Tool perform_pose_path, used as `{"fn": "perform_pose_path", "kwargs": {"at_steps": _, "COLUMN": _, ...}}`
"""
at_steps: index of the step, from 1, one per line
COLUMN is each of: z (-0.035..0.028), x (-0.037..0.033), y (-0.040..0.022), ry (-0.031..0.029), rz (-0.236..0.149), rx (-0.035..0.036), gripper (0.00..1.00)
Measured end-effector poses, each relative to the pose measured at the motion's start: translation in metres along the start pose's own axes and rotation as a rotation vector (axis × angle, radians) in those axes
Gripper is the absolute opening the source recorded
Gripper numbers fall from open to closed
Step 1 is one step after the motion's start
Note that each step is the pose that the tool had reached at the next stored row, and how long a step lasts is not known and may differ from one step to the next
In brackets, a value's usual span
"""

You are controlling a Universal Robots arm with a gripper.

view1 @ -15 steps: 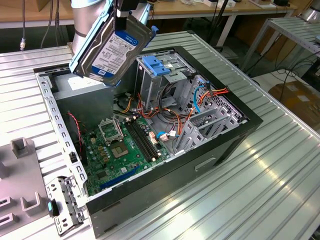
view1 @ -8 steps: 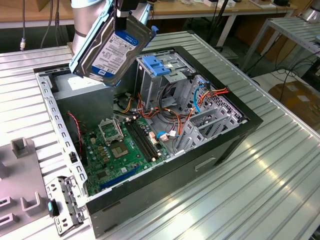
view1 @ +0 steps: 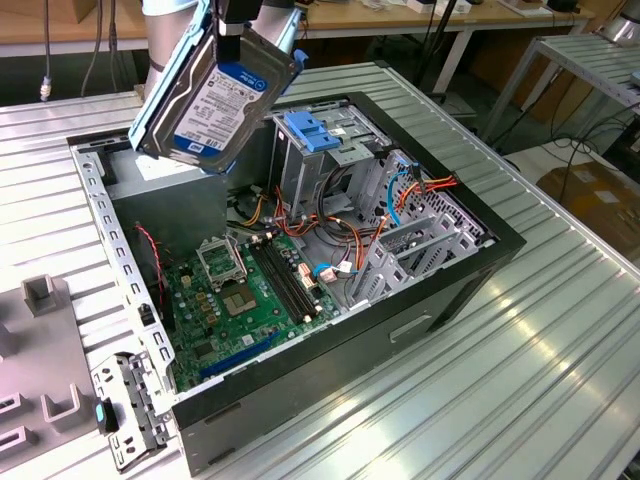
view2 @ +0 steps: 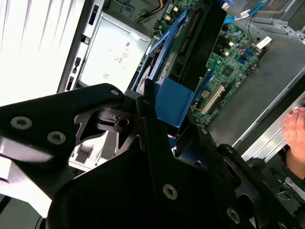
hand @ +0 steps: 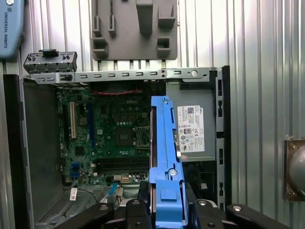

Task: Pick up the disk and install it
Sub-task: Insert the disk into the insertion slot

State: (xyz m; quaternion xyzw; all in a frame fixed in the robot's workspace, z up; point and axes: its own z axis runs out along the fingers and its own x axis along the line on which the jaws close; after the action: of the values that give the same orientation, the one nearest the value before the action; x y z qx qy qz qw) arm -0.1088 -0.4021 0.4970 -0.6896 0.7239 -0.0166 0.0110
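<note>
Gripper (view1: 243,28) clamped on the top edge of the disk (view1: 213,102), which hangs tilted in the air, label outward, over the far corner of the open computer case (view1: 330,365) on the exterior view's left. It is above the power supply (hand: 193,129), with the blue drive-cage bracket (view1: 308,132) just beside it on the exterior view's right.

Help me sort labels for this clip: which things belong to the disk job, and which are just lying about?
Job: disk, held in the shut gripper; open computer case; drive cage.
Lying about: grey fixture plate; cardboard box.
</note>
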Motion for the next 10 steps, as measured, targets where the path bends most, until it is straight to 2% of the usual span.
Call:
{"fn": "perform_pose_path", "kwargs": {"at_steps": 3, "z": -0.0002, "x": 0.0001, "y": 0.0010, "ry": -0.0002, "rz": 0.000, "rx": 0.0023, "gripper": 0.37}}
{"fn": "perform_pose_path", "kwargs": {"at_steps": 4, "z": -0.0002, "x": 0.0002, "y": 0.0040, "ry": -0.0018, "rz": 0.000, "rx": 0.0137, "gripper": 0.37}}
{"fn": "perform_pose_path", "kwargs": {"at_steps": 5, "z": -0.0003, "x": 0.0003, "y": 0.0062, "ry": -0.0026, "rz": 0.000, "rx": 0.0223, "gripper": 0.37}}
{"fn": "perform_pose_path", "kwargs": {"at_steps": 6, "z": -0.0004, "x": 0.0004, "y": 0.0076, "ry": -0.0032, "rz": 0.000, "rx": 0.0281, "gripper": 0.37}}
{"fn": "perform_pose_path", "kwargs": {"at_steps": 10, "z": -0.0009, "x": 0.0007, "y": 0.0144, "ry": -0.0054, "rz": 0.000, "rx": 0.0621, "gripper": 0.37}}
